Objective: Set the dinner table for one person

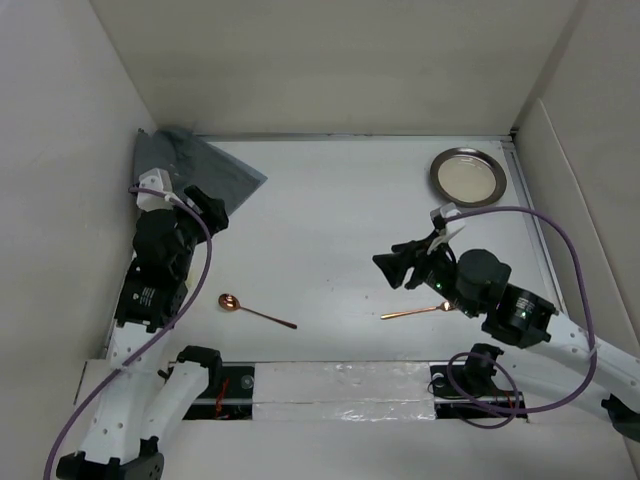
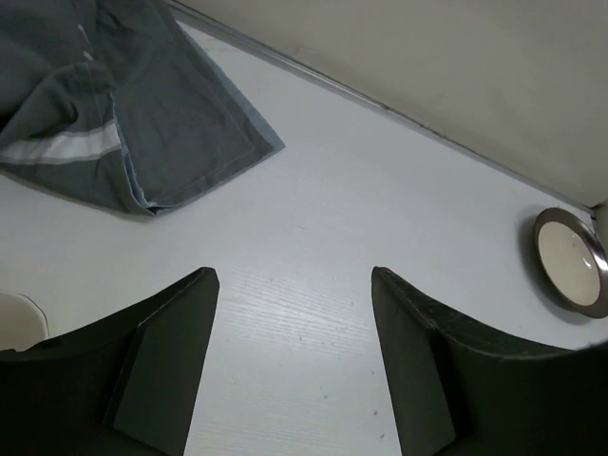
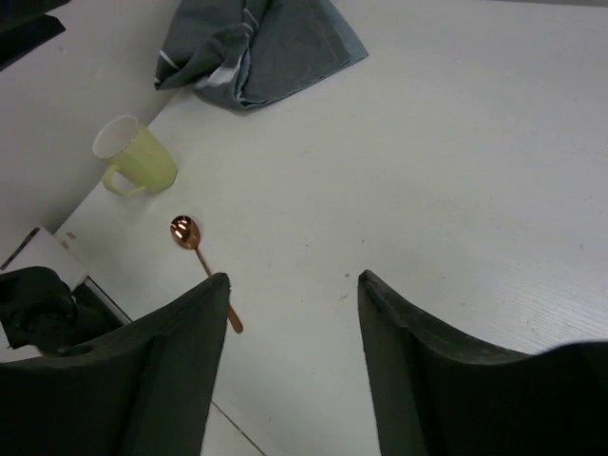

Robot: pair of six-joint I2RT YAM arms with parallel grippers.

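Observation:
The white dinner table (image 1: 330, 230) carries a crumpled dark grey placemat (image 1: 195, 165) at the back left and a silver-rimmed plate (image 1: 466, 176) at the back right. A copper spoon (image 1: 255, 311) lies front left and a copper fork (image 1: 415, 313) front right, partly under the right arm. My left gripper (image 1: 212, 212) is open and empty, just in front of the placemat (image 2: 114, 114). My right gripper (image 1: 393, 268) is open and empty above the table's middle, left of the fork. The right wrist view shows the spoon (image 3: 195, 247) and a pale green mug (image 3: 138, 157).
White upright panels wall the table at the back (image 1: 340, 70), left and right. The mug is hidden behind the left arm in the top view. The plate shows at the far right of the left wrist view (image 2: 570, 261). A taped strip (image 1: 340, 385) runs along the near edge.

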